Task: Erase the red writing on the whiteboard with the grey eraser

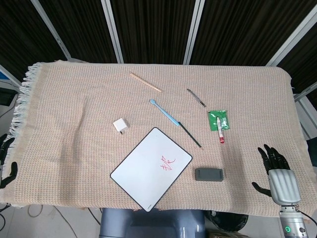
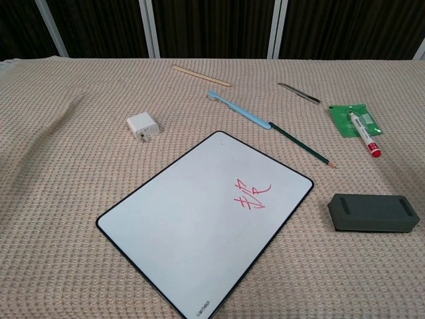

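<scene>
Eraser: the grey eraser (image 1: 209, 174) lies flat on the cloth at lower centre-right of the head view, just right of the whiteboard (image 1: 143, 171).
Writing: the red writing (image 1: 168, 163) sits in the board's right part, near the eraser.
Right hand: the right hand (image 1: 274, 167), lower right corner, fingers spread and empty, well apart from the eraser, which lies to its left.
Left hand: the left hand (image 1: 6, 159) shows at the far left edge, holding nothing.
Step in hand: reach and grasp; best to come down over the eraser's long sides, grip firmly, keep it flat for wiping.
</scene>
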